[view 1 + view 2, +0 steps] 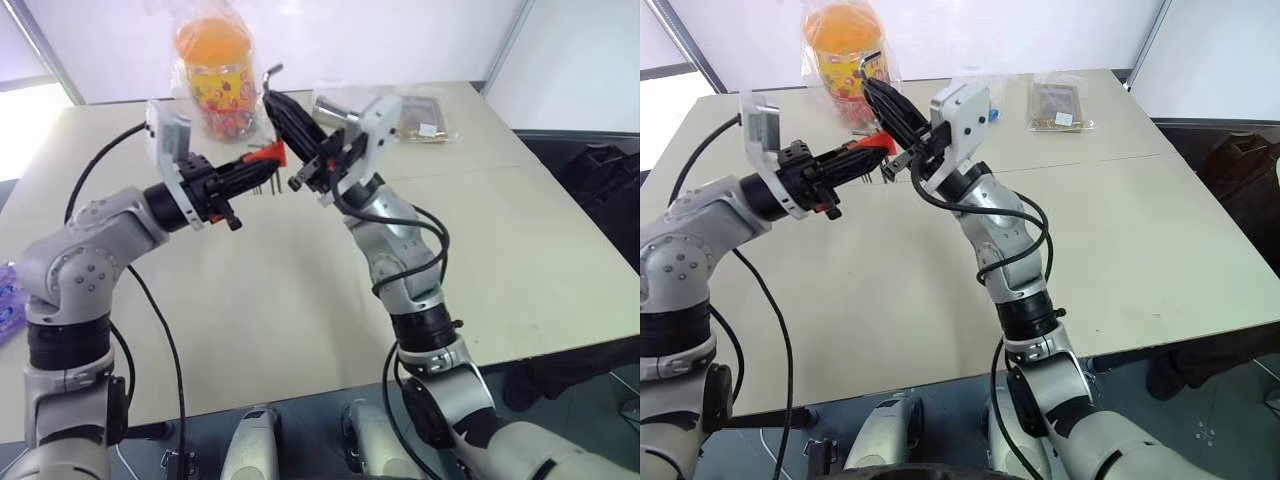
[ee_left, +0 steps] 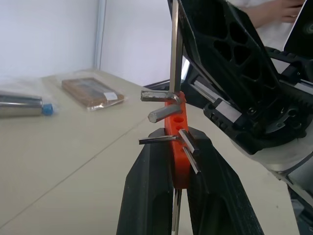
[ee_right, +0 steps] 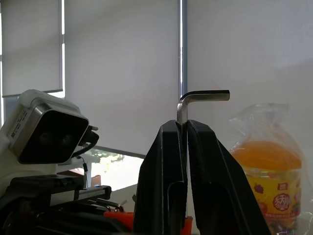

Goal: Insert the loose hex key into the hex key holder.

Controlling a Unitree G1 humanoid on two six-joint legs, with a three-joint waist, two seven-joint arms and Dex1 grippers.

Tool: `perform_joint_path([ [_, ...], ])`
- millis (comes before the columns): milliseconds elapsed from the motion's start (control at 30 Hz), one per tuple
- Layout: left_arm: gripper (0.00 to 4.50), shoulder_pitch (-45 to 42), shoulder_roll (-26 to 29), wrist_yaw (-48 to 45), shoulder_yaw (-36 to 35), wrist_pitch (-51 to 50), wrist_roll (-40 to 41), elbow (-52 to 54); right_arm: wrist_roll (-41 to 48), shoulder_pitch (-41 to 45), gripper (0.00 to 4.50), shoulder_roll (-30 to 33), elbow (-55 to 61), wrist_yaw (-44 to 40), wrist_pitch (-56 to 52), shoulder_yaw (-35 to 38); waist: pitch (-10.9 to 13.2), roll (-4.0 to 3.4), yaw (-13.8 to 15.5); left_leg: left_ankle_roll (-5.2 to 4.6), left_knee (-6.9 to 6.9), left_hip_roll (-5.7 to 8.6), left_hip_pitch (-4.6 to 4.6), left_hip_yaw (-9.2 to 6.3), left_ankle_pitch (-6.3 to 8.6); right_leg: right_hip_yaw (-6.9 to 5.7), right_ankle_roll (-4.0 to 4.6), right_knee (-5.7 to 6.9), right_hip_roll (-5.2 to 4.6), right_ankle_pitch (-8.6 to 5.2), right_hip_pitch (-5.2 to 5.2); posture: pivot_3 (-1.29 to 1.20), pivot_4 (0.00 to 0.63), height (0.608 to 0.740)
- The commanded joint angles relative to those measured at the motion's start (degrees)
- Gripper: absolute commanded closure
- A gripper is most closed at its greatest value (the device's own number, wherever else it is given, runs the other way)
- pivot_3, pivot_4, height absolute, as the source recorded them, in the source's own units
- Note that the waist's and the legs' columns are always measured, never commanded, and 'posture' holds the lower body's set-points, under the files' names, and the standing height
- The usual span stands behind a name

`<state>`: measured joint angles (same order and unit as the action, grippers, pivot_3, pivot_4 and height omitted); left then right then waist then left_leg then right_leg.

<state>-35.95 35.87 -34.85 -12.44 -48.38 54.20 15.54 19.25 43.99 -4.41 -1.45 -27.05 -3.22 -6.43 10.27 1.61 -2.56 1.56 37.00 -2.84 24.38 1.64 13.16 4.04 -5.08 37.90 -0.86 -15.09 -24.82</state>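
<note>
Item one, on your left: your left gripper (image 1: 262, 165), fingers closed on the hex key holder (image 2: 177, 147), a red-orange block held above the table (image 1: 300, 300) with several thin keys sticking out of it.

Item two, at centre: the loose hex key (image 3: 188, 105), silver-grey and L-shaped, its short bent end up past the fingertips in the right wrist view. In the left wrist view its long shaft runs down to the top of the holder; whether it sits in a slot you cannot tell.

Item three, on your right: your right gripper (image 1: 272, 100), fingers clamped tight on that key's shaft.

Item four, behind both grippers: a bagged orange-lidded jar (image 1: 215, 80). Further right on the table, a flat bagged packet (image 1: 425, 120).
</note>
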Motion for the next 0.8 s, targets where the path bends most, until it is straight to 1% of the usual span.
perform_joint_path([
  [33, 4.5, -1.3, 0.4, -0.5, -1.9, 1.2, 0.6, 0.8, -0.2, 0.2, 4.45, 0.2, 1.0, 0.2, 0.7, 0.6, 0.0, 0.0, 0.0, 0.0, 0.0, 0.0, 0.0, 0.0, 0.0, 0.0, 0.0, 0.0, 0.0, 0.0, 0.0, 0.0, 0.15, 0.74],
  [167, 4.5, -1.4, 0.4, -0.5, -1.9, 1.2, 0.6, 0.8, 0.1, -0.2, 4.45, 0.4, 1.3, -0.2, -0.2, 0.2, 0.0, 0.0, 0.0, 0.0, 0.0, 0.0, 0.0, 0.0, 0.0, 0.0, 0.0, 0.0, 0.0, 0.0, 0.0, 0.0, 0.15, 0.74],
  [267, 4.5, -1.3, 0.4, -0.6, -1.9, 1.1, 0.6, 0.8, 0.3, -0.5, 3.38, 0.5, 1.8, -0.5, -0.9, -0.1, 0.0, 0.0, 0.1, 0.0, 0.0, 0.0, 0.0, 0.0, 0.0, 0.0, 0.0, 0.0, 0.0, 0.0, 0.0, 0.0, 0.15, 0.74],
  [400, 4.5, -1.1, 0.1, -0.5, -1.6, 1.1, 0.5, 1.0, 0.1, -1.3, 1.42, 1.8, 3.2, -0.7, -1.9, 0.0, 0.0, -0.01, 0.0, 0.0, 0.0, 0.0, 0.0, 0.0, 0.0, 0.0, 0.0, 0.0, 0.0, 0.0, 0.0, 0.0, 0.15, 0.74],
  [500, 4.5, -0.9, -0.1, -0.5, -1.3, 1.2, 0.4, 1.1, 0.4, -3.5, 1.42, 4.3, 6.1, -1.3, -2.9, 0.7, 0.0, 0.0, 0.1, 0.0, -0.02, 0.0, 0.01, 0.0, 0.0, 0.0, 0.0, -0.02, 0.0, 0.0, 0.0, 0.0, 0.15, 0.74],
  [667, 4.5, 0.3, -1.4, 0.4, -0.8, 0.5, 0.7, 1.1, 2.9, -12.5, 1.42, 13.3, 17.1, -2.0, -9.8, 4.1, 0.0, 0.0, 0.4, 0.0, -0.01, 0.03, 0.06, 0.0, 0.0, -0.02, -0.01, -0.12, -0.07, 0.0, 0.03, 0.0, 0.15, 0.74],
  [733, 4.5, 1.8, -3.7, 2.2, 0.4, -0.2, 0.7, 0.9, 3.5, -18.0, 1.42, 18.1, 21.9, -2.6, -12.6, 5.9, 0.0, -0.02, 0.5, 0.0, -0.01, 0.04, 0.06, 0.02, 0.0, -0.01, -0.01, -0.17, -0.07, 0.0, 0.03, 0.0, 0.15, 0.74],
  [800, 4.5, 4.1, -6.8, 3.2, 2.7, 0.4, -1.2, -0.5, 2.7, -23.5, 1.42, 23.0, 25.3, -3.5, -13.6, 7.7, 0.0, -0.02, 0.5, -0.02, -0.03, 0.05, 0.03, 0.02, 0.01, -0.01, -0.02, -0.25, -0.07, 0.0, 0.1, 0.0, 0.15, 0.74],
])
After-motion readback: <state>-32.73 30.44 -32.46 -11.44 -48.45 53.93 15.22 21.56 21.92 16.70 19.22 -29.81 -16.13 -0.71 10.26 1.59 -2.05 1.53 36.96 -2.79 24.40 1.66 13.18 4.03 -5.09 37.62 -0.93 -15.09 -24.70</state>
